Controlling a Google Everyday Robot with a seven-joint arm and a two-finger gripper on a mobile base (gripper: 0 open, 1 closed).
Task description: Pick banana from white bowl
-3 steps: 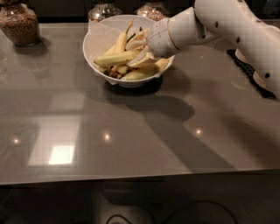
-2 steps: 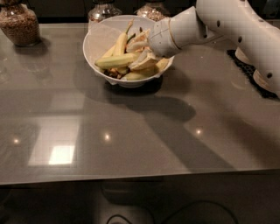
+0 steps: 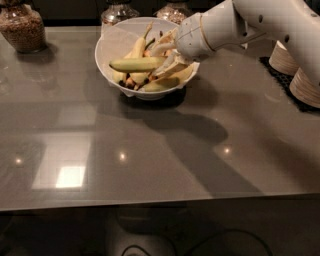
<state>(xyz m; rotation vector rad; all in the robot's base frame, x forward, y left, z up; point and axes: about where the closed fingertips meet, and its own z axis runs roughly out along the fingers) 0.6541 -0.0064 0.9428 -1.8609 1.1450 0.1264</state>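
Note:
The white bowl (image 3: 107,46) stands at the back middle of the grey table and holds several bananas. The long, nearly straight greenish-yellow banana (image 3: 136,64) lies almost level across the top of the pile, pointing left. My gripper (image 3: 165,58) reaches into the bowl from the right. Its pale fingers (image 3: 161,48) close over and under the banana's right end. The other bananas (image 3: 161,83) lie below it, partly hidden by the gripper.
Three glass jars stand along the back edge: one at far left (image 3: 22,27) and two behind the bowl (image 3: 118,11). Stacked beige bowls (image 3: 303,80) sit on a black mat at the right. My white arm (image 3: 270,22) spans the upper right.
The straight banana has turned from tilted to almost level and risen slightly in the bowl with the gripper on its right end. The arm has barely shifted.

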